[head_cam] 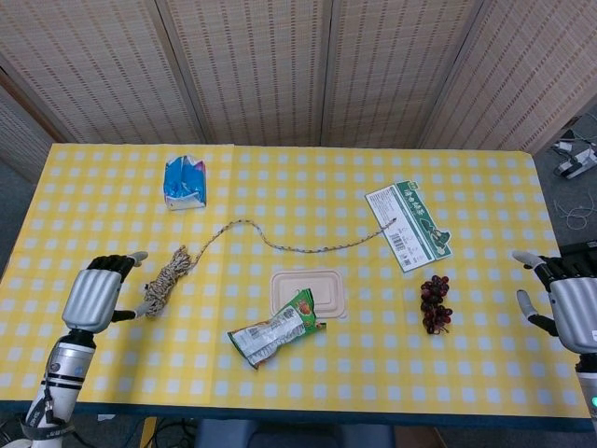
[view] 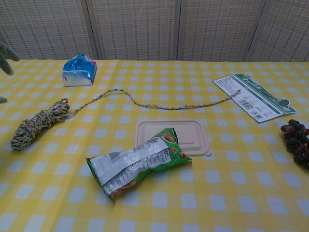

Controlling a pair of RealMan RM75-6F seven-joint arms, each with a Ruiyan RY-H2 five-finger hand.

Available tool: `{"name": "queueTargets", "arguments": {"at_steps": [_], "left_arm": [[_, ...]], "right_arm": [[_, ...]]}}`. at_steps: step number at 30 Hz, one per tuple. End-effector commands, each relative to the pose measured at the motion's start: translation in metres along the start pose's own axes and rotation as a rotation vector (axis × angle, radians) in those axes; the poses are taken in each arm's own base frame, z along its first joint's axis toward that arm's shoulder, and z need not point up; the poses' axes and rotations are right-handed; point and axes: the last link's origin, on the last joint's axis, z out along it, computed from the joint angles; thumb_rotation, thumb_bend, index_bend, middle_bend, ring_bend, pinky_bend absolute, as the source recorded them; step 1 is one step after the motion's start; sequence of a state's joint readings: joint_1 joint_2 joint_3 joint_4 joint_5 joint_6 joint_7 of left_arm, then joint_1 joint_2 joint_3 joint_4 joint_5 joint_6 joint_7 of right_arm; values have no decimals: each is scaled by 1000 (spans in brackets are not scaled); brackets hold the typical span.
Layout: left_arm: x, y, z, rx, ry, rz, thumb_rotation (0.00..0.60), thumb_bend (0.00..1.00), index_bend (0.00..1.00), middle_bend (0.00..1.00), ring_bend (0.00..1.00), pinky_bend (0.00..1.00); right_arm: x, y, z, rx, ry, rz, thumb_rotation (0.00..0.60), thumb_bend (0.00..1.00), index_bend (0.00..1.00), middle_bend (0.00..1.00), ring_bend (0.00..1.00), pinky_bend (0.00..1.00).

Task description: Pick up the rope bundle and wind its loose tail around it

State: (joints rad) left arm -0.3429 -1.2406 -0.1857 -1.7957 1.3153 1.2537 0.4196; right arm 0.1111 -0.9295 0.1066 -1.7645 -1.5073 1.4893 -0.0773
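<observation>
Probably soft and light, the rope bundle lies left of the paper tray, its loose tail running behind the tray, so the empty, spread left hand just beside it should grasp its thick middle.

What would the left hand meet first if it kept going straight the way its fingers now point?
Most likely nothing: the left hand is well above the table, fingers level, and would pass over the rope bundle.
</observation>
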Motion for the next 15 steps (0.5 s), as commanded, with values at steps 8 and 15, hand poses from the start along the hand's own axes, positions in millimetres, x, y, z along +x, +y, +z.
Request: {"name": "queueTargets", "arguments": {"at_steps": [8,15], "left_arm": [[-45,18,25,44,-89,143,324,159,251,324,296,271],[-62,12,30,103,-123,234,302,159,267,307,281,271]], "right_arm": [[-1,5,-3,-19,-8,-2,600,364,264,375,336,395],[-2,9,-6,-34,-12,-2,600,364,265,375,336,395]]}}
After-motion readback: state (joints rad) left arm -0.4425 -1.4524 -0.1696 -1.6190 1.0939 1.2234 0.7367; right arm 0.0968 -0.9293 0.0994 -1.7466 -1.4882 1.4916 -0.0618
